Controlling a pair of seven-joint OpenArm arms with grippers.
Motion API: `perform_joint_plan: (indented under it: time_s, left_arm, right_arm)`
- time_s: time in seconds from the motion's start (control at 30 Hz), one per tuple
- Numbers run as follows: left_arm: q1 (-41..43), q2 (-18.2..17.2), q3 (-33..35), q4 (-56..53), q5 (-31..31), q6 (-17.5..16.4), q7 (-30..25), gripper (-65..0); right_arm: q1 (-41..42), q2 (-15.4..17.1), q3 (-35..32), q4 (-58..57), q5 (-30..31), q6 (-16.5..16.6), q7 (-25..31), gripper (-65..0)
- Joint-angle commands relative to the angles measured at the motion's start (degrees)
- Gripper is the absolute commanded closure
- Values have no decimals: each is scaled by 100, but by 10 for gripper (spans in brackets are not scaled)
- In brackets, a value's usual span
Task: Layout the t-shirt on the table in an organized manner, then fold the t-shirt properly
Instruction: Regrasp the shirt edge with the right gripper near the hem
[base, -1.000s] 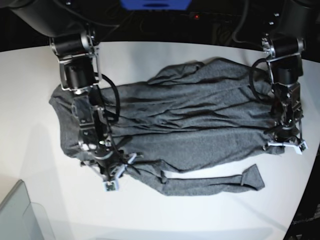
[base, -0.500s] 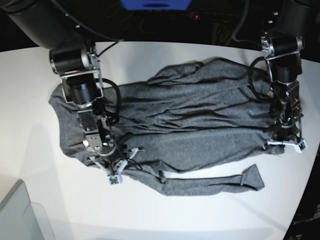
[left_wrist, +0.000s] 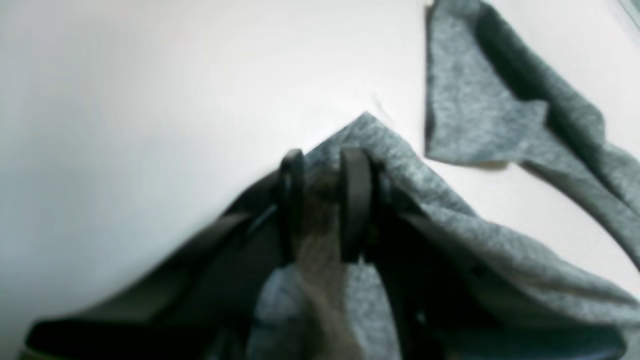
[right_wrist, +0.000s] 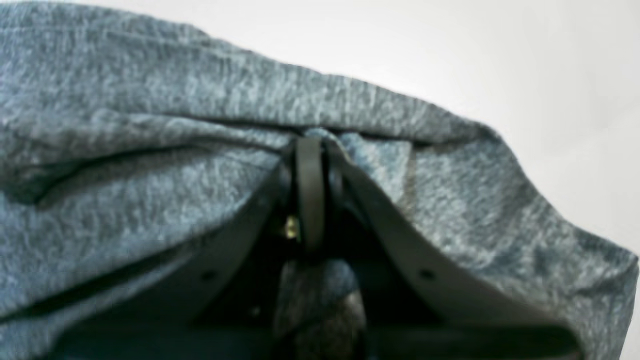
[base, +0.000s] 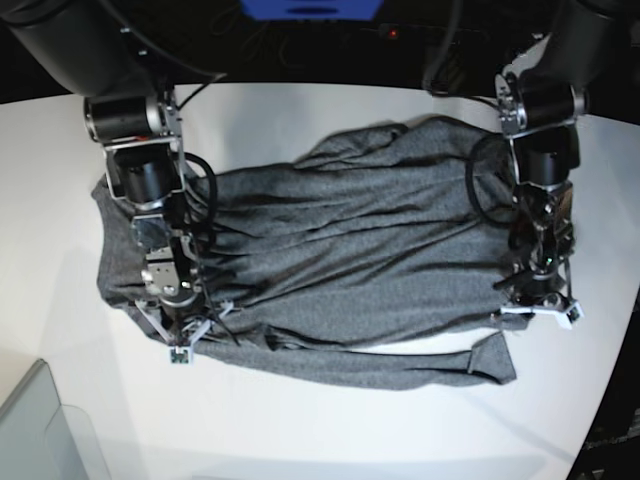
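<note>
The base view looks steeply down from above onto the whole desk (base: 330, 440) and both arms. Each wrist view rides just behind its own jaws, facing along them, very close and blurred. All three share the t-shirt (base: 350, 250): the left wrist sees a pinched corner (left_wrist: 370, 135), the right wrist a bunched edge (right_wrist: 320, 135).

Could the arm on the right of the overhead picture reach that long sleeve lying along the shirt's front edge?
Probably, but not right now: the left gripper is shut on the t-shirt. The sleeve lies uncovered nearby on the table.
</note>
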Motion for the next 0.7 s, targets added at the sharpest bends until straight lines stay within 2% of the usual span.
perform_joint_plan:
  time_s: [0.0,0.17,0.27,0.4,0.53,0.67]
  left_arm:
    - [-280,-23,11,81,12,-36,-138,-129]
    - [-808,82,11,63,65,-36,-147,-129]
    - [-1019,82,2,63,381,-36,-147,-130]
    - [-1089,100,-7,142,478,-36,-112,-130]
    - [-993,197,2,142,478,-36,-103,-130]
    - [-483,214,2,433,478,-36,-103,-130]
  right_arm:
    - [82,36,24,45,-16,-77,-137,0]
    - [3,45,6,45,-16,-77,-137,0]
    - [12,63,15,45,-16,-77,-137,0]
    - [56,63,15,116,-16,-77,-137,0]
    - [-199,63,24,1012,-16,-77,-207,0]
    - [-709,63,24,2252,-16,-77,-357,0]
